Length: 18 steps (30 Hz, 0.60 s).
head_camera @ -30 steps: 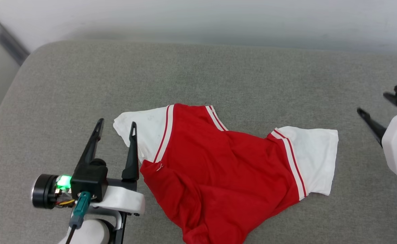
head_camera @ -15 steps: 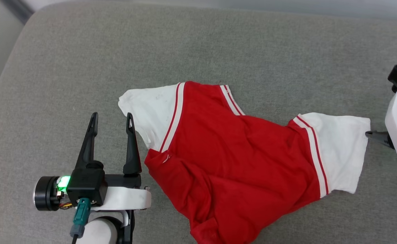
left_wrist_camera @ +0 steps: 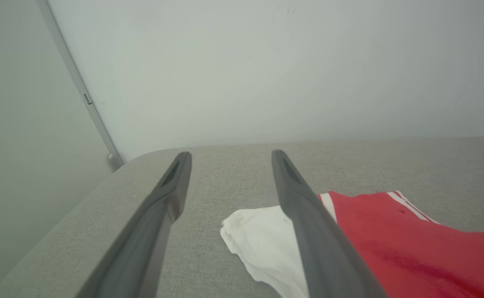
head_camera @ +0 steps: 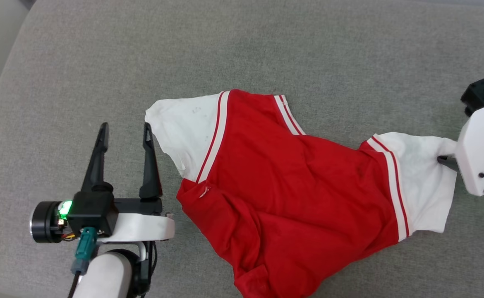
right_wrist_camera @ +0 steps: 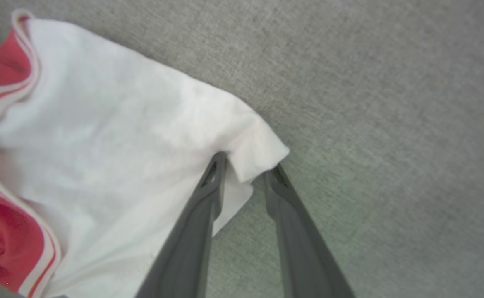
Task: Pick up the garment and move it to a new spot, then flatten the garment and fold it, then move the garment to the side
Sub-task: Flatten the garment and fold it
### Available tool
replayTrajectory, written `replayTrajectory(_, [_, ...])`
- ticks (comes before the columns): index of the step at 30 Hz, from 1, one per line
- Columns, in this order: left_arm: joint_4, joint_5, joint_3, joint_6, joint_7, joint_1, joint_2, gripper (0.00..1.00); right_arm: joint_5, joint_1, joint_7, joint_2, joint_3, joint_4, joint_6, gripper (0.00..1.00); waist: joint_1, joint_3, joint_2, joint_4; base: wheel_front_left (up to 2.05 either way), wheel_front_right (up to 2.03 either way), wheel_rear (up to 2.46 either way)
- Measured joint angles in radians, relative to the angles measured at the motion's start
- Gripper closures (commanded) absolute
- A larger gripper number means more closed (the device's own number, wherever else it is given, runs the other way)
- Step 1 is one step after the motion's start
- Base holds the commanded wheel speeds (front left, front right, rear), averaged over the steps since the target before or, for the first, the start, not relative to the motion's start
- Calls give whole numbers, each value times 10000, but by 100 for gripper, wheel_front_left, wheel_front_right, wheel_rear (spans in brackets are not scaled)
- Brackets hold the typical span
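Where garment (head_camera: 291,186) lies, right gripper (right_wrist_camera: 247,162) straddling corner

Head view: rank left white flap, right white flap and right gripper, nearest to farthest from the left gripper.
1. left white flap, just right of the left gripper.
2. right white flap, across the red body.
3. right gripper, at that flap's outer corner.

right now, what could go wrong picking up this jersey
1. The right gripper straddles only the tip of a white corner of the garment; so shallow a bite may slip out on lifting.
2. The left gripper is open with the cloth beside its fingers, not between them; closing there would likely grab nothing, leaving a one-sided lift that bunches the fabric.
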Motion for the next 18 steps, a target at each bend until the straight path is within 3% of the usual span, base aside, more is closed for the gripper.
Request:
replayTrajectory(5, [384,159,495,-602,-2,-134,128,0,153,-38,-1030,-190,548,-268,2,100,0,-459,0,-223,0,0,0])
replayTrajectory(14, [1511,199,779,-1921,48,-1155,1122,0,679,256,-2284,-1726,395,-1870,0,100,0,-1373,0,-757,0,0,0])
replayTrajectory(17, [1843,209,734,-2339,552,-1834,1565,0,884,804,-2364,-2171,174,-2326,2,100,0,-1526,0,-977,0,0,0])
replayTrajectory(18, [2084,150,575,-2943,1542,-2679,2029,0,974,1373,-2495,-2408,-174,-2606,0,100,0,-1592,-1,-1157,0,0,0])
